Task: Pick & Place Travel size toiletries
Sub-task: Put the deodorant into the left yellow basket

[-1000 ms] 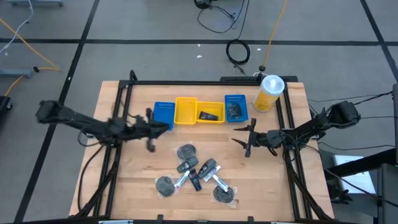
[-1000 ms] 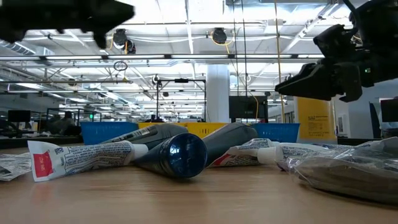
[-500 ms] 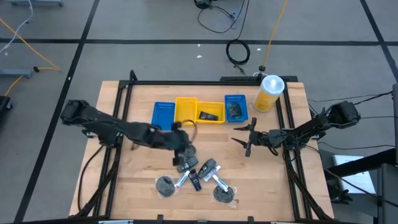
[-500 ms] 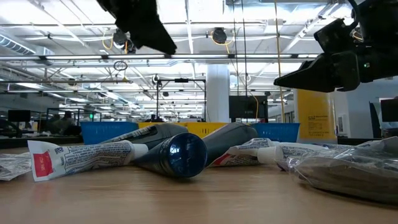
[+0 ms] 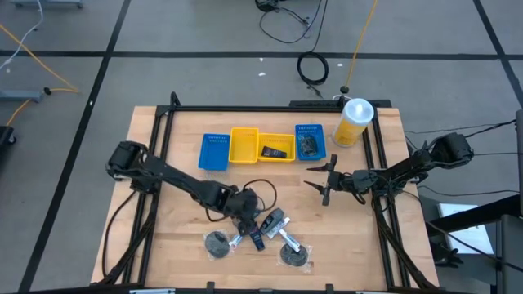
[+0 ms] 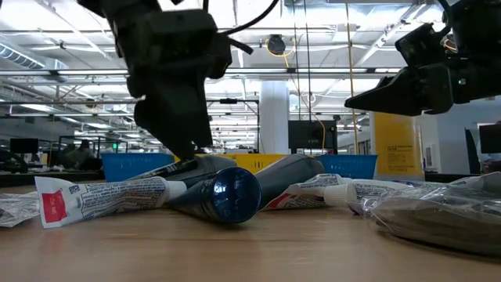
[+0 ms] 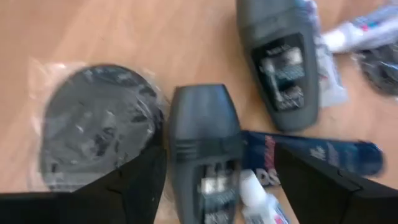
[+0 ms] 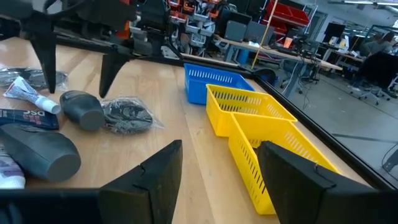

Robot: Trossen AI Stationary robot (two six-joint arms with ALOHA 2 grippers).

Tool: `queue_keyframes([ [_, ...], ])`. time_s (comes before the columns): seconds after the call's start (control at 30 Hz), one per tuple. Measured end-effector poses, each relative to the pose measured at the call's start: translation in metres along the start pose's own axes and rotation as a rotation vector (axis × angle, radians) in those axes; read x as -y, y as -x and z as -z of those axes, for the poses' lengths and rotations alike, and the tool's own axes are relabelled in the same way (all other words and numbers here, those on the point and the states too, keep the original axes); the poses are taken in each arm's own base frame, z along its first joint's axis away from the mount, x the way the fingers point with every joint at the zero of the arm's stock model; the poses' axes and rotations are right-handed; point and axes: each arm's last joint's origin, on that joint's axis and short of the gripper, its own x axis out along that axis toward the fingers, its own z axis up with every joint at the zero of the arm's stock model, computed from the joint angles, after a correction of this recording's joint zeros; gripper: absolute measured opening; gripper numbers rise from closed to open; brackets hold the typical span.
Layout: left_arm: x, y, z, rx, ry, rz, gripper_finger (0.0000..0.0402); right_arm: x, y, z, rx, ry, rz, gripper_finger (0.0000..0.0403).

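The left gripper (image 7: 217,186), fingers spread, is straddling a small dark bottle (image 7: 202,149) lying lengthwise between them; the right gripper (image 5: 320,181) is waiting released.

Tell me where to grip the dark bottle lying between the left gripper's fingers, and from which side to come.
Grip the dark bottle across its narrow flat body, near the middle, coming straight down from above. It lies flat on the table with the left gripper open astride it. The wrapped grey disc crowds one side and a white tube the other, so keep the fingers close in.
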Motion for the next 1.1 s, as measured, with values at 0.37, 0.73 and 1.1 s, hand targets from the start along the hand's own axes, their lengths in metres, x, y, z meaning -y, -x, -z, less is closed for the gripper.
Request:
queue_keyframes([
  [0.37,0.007,-0.026,0.021,0.029,0.050,-0.140,0.0279,0.000,0.000,0.000,0.000,0.018,0.000,0.0201],
  [0.73,0.000,-0.016,0.006,0.031,0.120,-0.085,0.0191,0.000,0.000,0.000,-0.002,0.027,-0.001,0.0201],
  [1.1,-0.056,0.070,-0.049,0.289,0.242,-0.186,0.0208,0.000,0.000,0.001,-0.006,0.028,-0.002,0.0201],
])
